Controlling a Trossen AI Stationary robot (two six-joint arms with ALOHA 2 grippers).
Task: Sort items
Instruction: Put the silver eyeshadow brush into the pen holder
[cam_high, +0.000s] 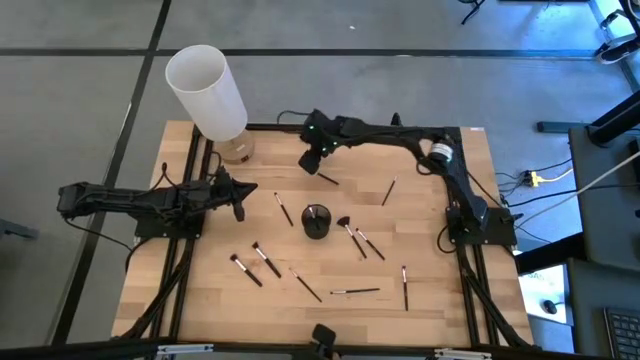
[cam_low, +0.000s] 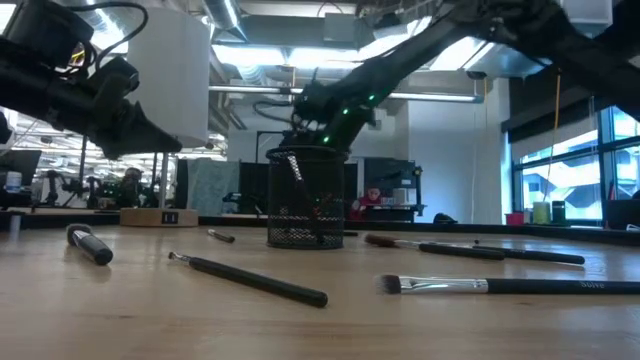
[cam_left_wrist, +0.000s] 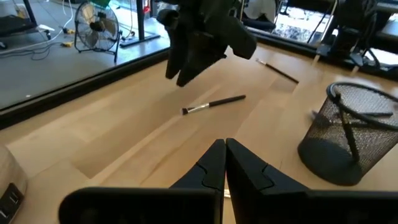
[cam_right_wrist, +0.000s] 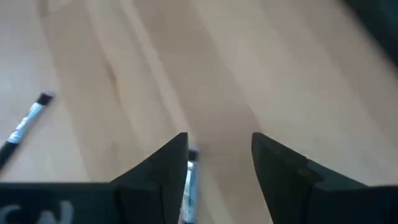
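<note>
Several thin makeup brushes lie flat and scattered on the wooden table. A black mesh cup stands mid-table with brushes inside. My right gripper hovers open past the cup toward the far edge, over one brush. In the right wrist view that brush's ferrule shows just inside one finger, on the table. My left gripper is shut and empty, left of the cup and above the table.
A tall white cylinder stands at the far left corner on a round wooden base. Loose brushes lie near the cup, to its right and along the near side. The cylinder stands between my left gripper and the far edge.
</note>
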